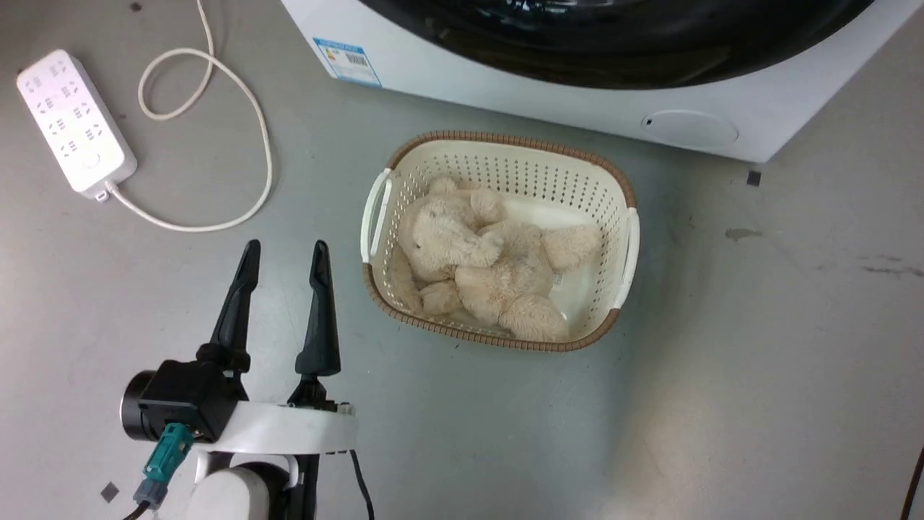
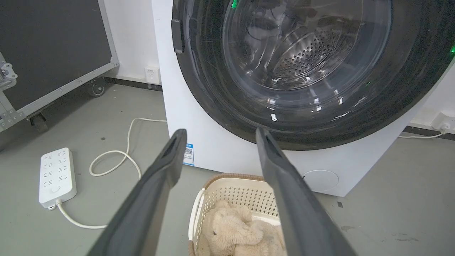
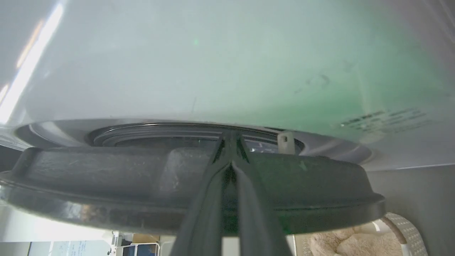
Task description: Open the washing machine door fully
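The washing machine door [image 2: 302,117] is a glossy black disc with a clear glass bowl centre, and its lower arc [image 1: 613,58] runs along the top of the head view. In the right wrist view the door's dark rim [image 3: 106,185] stands a little off the white washer front [image 3: 213,71]. My right gripper [image 3: 231,142] is shut, its two fingers pressed together across the rim with the tips in that gap. My left gripper [image 1: 285,260] hangs open over the floor left of the basket and holds nothing; in its own wrist view the left gripper [image 2: 218,137] points at the door's lower edge.
A cream laundry basket [image 1: 628,195] holding a beige plush bear [image 1: 476,260] sits on the grey floor right in front of the washer. A white power strip [image 1: 72,123] and its cord lie at the left. The small round white flap [image 1: 689,130] is low on the washer. A black wheeled case [image 2: 46,46] stands far left.
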